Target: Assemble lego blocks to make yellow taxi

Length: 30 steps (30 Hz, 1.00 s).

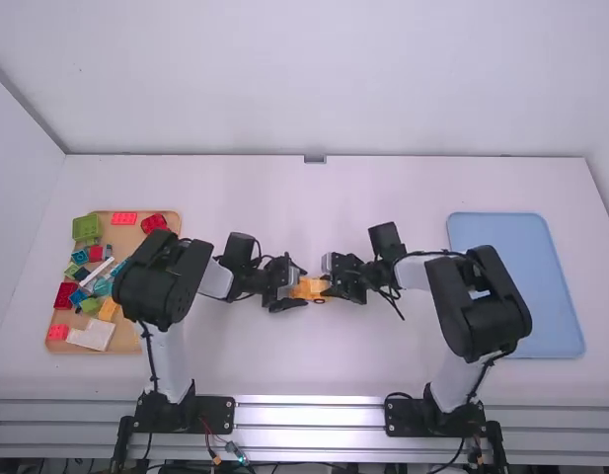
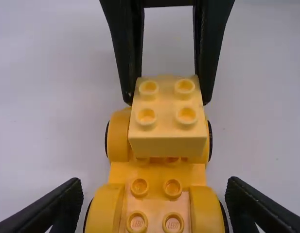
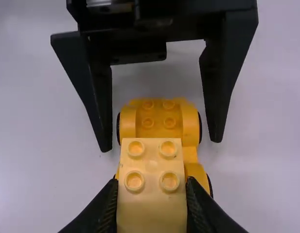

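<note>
Holds the yellow block [image 3: 152,206] clamped in the right gripper [image 3: 151,181], 1 finger against each of 2 opposite sides, probably to leave the underside free to mate and the 4 top studs open for more parts. Sits over the right-arm end of the yellow wheeled base [image 2: 157,206], squared to its length, likely for an even fit; cannot tell whether fully seated on the studs below. On the table [image 1: 235,365], between the 2 arms, with the base wheels down: a firm place for pressing, presumably.

At the base's other end, the left gripper [image 2: 153,184] with jaws apart, astride the wheels, probably placed there to check sliding or twisting. Seems about midway through assembly. Next, press straight down if unseated, then release; risks a roll or a skewed block without steadying. Off to the left, spare blocks [image 1: 86,227] in the wooden tray [image 1: 121,237], within easy reach of the left arm.
</note>
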Each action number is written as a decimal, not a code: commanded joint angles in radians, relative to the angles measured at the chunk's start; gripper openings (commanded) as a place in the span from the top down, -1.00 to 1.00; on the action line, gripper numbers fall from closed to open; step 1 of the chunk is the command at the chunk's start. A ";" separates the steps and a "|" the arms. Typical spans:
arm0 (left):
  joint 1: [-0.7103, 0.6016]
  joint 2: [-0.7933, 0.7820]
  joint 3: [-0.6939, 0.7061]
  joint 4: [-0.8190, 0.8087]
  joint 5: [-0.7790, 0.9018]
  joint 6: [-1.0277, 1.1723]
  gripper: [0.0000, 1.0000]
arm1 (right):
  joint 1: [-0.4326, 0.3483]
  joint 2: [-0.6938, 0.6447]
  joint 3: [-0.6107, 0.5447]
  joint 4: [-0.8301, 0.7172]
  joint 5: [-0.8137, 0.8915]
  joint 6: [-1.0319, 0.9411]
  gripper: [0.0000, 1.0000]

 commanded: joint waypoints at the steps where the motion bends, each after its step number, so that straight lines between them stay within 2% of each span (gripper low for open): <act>1: -0.016 0.032 0.025 -0.008 0.015 0.000 -0.52 | -0.004 0.009 0.026 -0.007 -0.011 -0.027 0.78; 5: -0.029 0.050 0.041 -0.015 0.015 -0.001 -0.42 | -0.002 0.009 0.025 -0.010 -0.010 -0.028 0.78; 8: -0.025 0.055 0.048 -0.019 0.014 0.000 -0.18 | -0.001 0.009 0.025 -0.016 -0.003 -0.040 0.81; 14: -0.030 0.055 0.031 0.002 0.015 -0.001 -0.03 | -0.002 0.009 0.024 -0.016 0.020 -0.054 0.81; 25: -0.026 0.055 0.023 0.013 0.016 -0.008 0.13 | -0.002 0.010 0.024 -0.007 0.027 -0.054 0.81; 30: -0.026 0.055 0.023 0.011 0.031 -0.008 0.12 | 0.000 0.010 0.024 0.008 0.046 -0.045 0.79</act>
